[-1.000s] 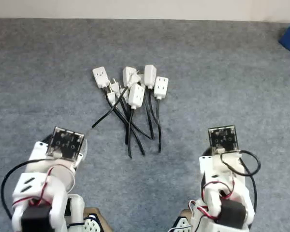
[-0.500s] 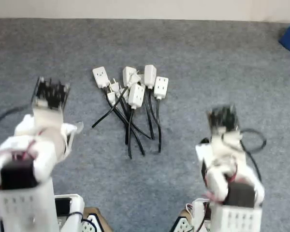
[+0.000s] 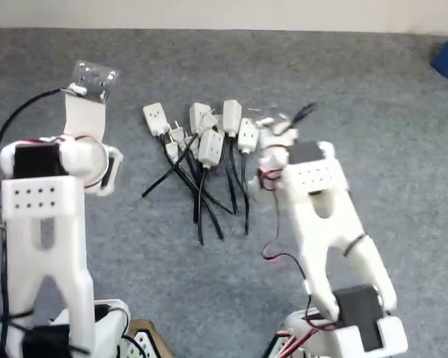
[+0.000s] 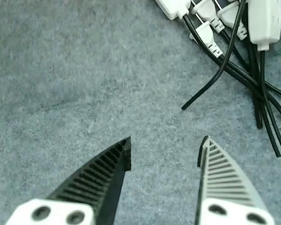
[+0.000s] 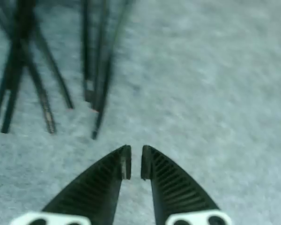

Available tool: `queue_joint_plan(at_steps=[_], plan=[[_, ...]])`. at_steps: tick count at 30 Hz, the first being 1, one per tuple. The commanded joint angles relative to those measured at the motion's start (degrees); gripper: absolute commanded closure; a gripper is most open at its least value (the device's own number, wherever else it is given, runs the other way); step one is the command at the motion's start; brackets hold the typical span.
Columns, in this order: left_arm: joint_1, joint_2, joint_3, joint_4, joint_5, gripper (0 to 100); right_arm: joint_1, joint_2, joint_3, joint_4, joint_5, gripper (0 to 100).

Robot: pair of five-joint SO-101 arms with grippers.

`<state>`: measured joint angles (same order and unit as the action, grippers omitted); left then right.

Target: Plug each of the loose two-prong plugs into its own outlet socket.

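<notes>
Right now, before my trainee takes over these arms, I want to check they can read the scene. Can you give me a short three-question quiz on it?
1. True or false: the right end effector is gripping a cord.
2. The pile's cords are: A white, B black, C red.
3. Fill in: the left end effector has its jaws ____.
Key: 1 false; 2 B; 3 open.

Carpet (image 3: pixel 373 112): rough, matt grey woven cloth. Outlet sockets (image 3: pixel 210 146): smooth white plastic. Cords (image 3: pixel 200 209): smooth black sheathing. Left gripper (image 4: pixel 166 140) fingers (image 4: pixel 100 178): ribbed matt black plastic.
</notes>
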<state>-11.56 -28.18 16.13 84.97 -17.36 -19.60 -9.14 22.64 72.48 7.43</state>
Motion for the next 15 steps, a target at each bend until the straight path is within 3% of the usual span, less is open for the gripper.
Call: queue_joint_plan(at_steps=[1, 8, 15], plan=[[0.0, 3.5, -2.7, -5.5, 0.6, 77, -3.6, 1.0, -4.4, -2.0, -0.9, 94.0], [3.2, 21.6, -8.4, -9.5, 0.6, 77, 0.8, 1.5, -1.5, -7.1, -1.0, 93.6], [6.7, 44.1, -35.6, -3.4, 2.2, 77, 5.9, 1.5, -0.7, -6.9, -1.9, 93.6]])
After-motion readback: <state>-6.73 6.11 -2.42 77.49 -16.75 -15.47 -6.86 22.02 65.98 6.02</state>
